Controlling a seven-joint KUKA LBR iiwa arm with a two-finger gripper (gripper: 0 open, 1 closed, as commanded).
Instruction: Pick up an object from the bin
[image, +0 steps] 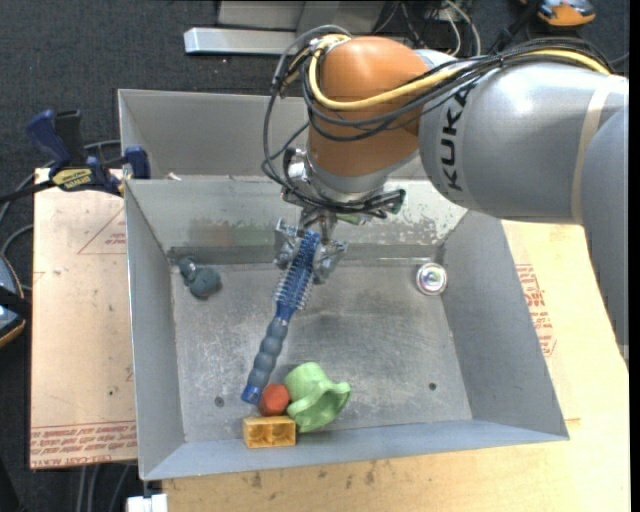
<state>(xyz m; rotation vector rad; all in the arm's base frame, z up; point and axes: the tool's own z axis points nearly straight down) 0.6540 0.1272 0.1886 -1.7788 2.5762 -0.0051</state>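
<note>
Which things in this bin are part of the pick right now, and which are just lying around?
In the job:
- gripper, closed on the bristled end of the blue brush
- grey bin

Lying about:
- green toy, red ball and yellow block, by the front wall
- grey-blue lump, left
- silver round thing, right

The thing between my fingers (288, 241) is a long blue brush (283, 310). Its upper part has a thick head of short blue bristles, and this head is the part I grip from both sides. Below the head comes a wavy, bumpy handle of a duller blue. The brush is slanted: the head is up near the back of the bin (400, 330), about the middle, and the handle runs down toward the front wall. I cannot tell if its tip touches the floor.
</note>
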